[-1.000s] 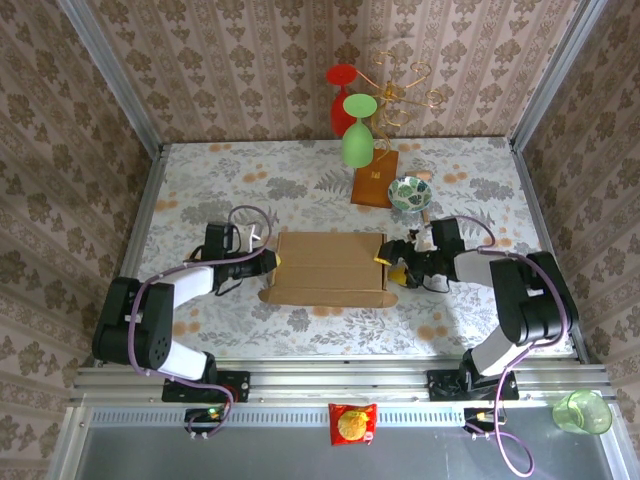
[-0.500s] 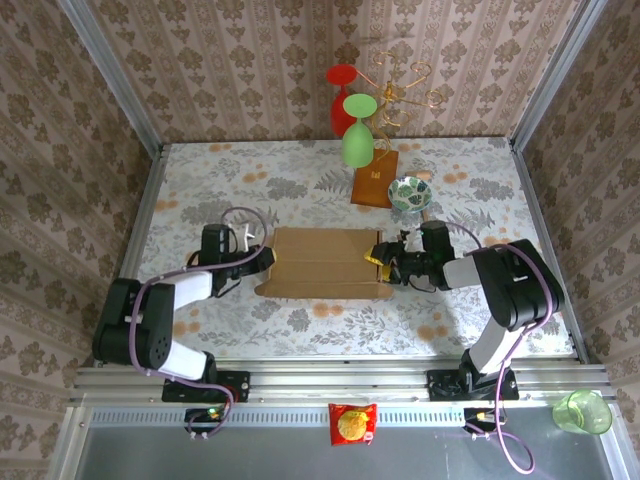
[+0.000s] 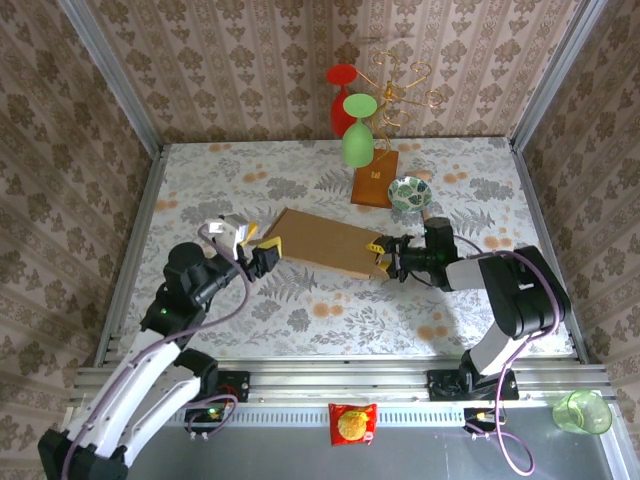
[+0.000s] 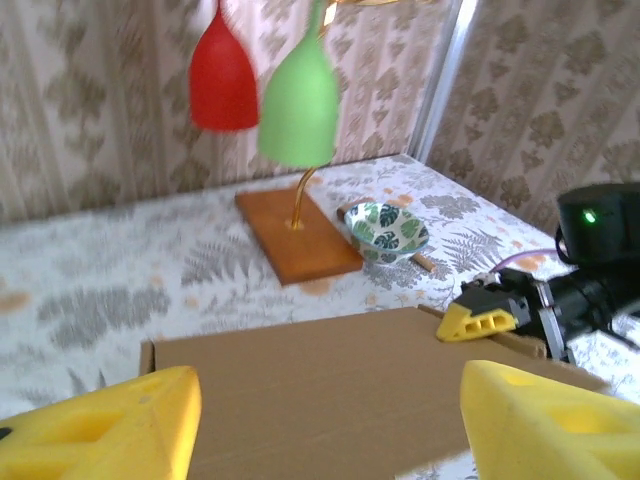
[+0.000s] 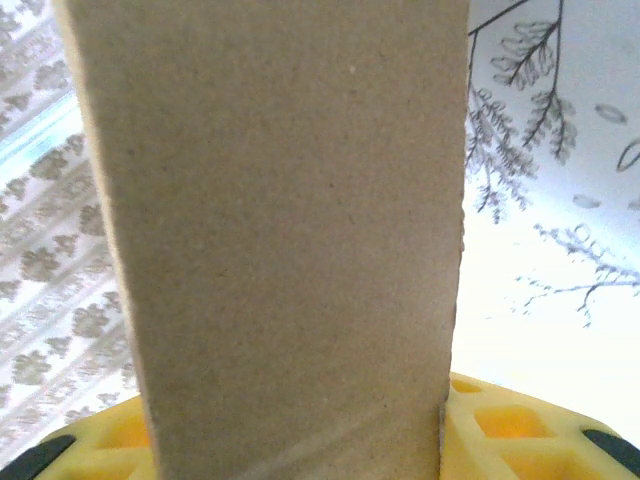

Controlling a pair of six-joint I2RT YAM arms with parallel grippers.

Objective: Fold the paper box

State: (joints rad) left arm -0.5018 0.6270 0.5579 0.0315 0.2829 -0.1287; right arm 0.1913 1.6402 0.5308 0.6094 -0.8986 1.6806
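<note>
Left gripper [image 3: 262, 250] stands wide, having just released the paper box [image 3: 325, 243]; right gripper [image 3: 385, 258] alone pinches its right end, leaving it skewed near the table [image 3: 330, 320] centre, folding unfinished

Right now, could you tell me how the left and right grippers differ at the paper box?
The left gripper has its fingers wide open at the left end of the paper box; the right gripper has its fingers closed on the box's right edge. So the left gripper holds nothing, while the right gripper holds the box. Both have yellow fingers.
</note>
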